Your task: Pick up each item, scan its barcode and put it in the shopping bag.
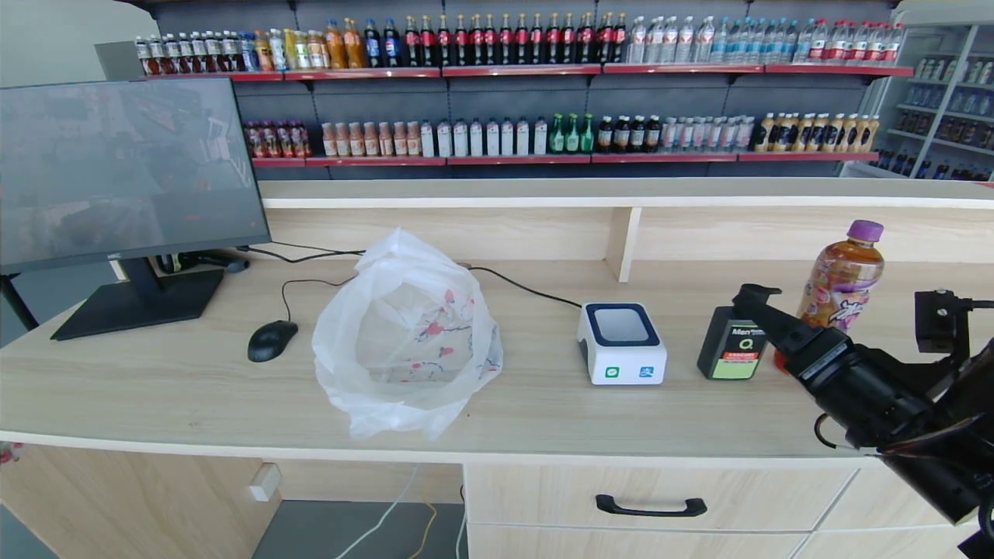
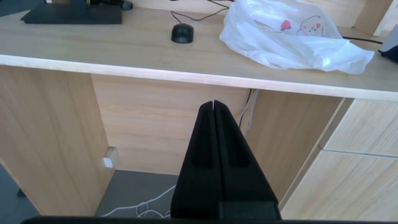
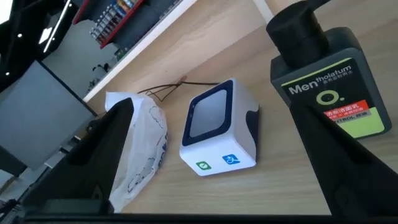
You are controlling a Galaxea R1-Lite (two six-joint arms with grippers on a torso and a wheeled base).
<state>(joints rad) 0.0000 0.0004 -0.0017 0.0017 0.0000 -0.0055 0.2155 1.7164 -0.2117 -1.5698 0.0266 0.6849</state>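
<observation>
Left gripper [image 2: 213, 104]: fingers pressed together, no gap between them, nothing held. It sits below the level of the counter [image 2: 124, 55], near its front panel. On the counter: shopping bag [image 2: 292, 34], white plastic, crumpled and slumped; black mouse [image 2: 182, 33] between the bag and the monitor base [image 2: 71, 14], apart from both. Cables [image 2: 247, 111] hang under the counter. A small white block [image 2: 111, 157] is fixed to the side panel.

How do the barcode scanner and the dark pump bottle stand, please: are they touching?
Apart. The head view shows a strip of bare counter between the barcode scanner and the dark pump bottle; the right wrist view shows that gap too.
</observation>
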